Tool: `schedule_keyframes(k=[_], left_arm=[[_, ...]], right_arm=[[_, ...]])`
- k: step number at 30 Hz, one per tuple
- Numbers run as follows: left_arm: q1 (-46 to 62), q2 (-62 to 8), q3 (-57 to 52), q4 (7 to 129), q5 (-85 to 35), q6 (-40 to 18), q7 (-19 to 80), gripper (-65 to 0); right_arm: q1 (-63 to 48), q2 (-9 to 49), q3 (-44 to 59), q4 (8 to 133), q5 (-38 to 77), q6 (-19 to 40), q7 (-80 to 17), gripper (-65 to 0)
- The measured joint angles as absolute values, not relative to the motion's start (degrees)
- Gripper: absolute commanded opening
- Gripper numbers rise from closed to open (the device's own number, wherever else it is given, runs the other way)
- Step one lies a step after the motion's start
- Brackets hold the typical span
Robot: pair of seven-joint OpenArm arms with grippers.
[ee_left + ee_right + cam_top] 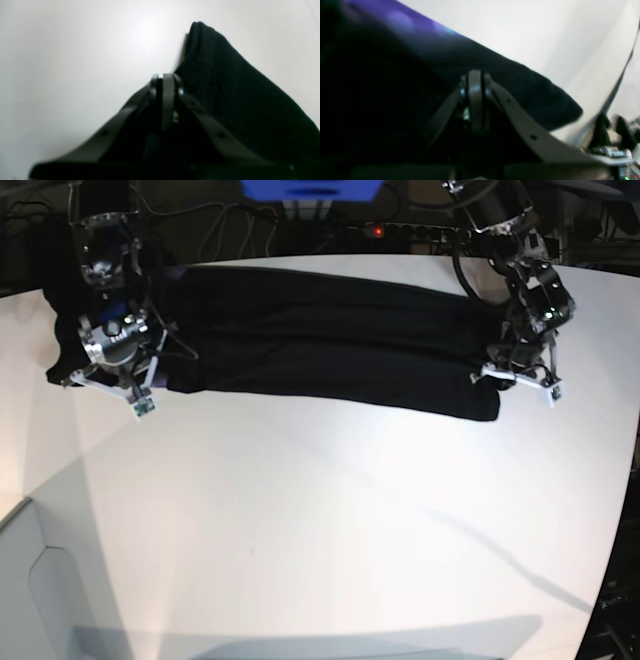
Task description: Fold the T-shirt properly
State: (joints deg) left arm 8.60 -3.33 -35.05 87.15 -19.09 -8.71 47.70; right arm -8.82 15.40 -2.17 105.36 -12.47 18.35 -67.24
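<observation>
White desk (330,530) surface lies bare across the near half, with nothing resting between the near edge and the garment. Beyond it, the T-shirt (320,345) lies along the far edge as a long black band running from the far left corner toward the far right corner, apparently already folded lengthwise. The right claw (112,388) sits at the band's left end, and its wrist view shows the jaws pressed together with black cloth bunched around the tips; it appears clenched on the T-shirt, though blur prevents confirming how much cloth is caught. The left claw (520,378) sits at the band's right end, jaws likewise closed, with a raised ridge of cloth just beside them; whether cloth is between them cannot be confirmed. Risks noted: a shallow pinch could slip once the ends are lifted, dropping one end and skewing the fold; unequal travel of the two arms could twist the band; cloth near the far edge could slide off the desk.
</observation>
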Motion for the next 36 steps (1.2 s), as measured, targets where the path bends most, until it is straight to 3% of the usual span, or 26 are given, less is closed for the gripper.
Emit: schedule_keyframes(k=[23, 36], left_arm=[[8.8, -3.3, -35.0, 87.2, -19.1, -8.7, 47.0, -64.5], [8.8, -3.3, -35.0, 87.2, -19.1, -8.7, 47.0, -64.5]], right_arm=[[-19.8, 22.9, -2.3, 109.2, -15.3, 18.3, -66.8, -65.0], [-24.8, 23.0, -2.3, 113.3, -15.2, 18.4, -67.2, -65.0]])
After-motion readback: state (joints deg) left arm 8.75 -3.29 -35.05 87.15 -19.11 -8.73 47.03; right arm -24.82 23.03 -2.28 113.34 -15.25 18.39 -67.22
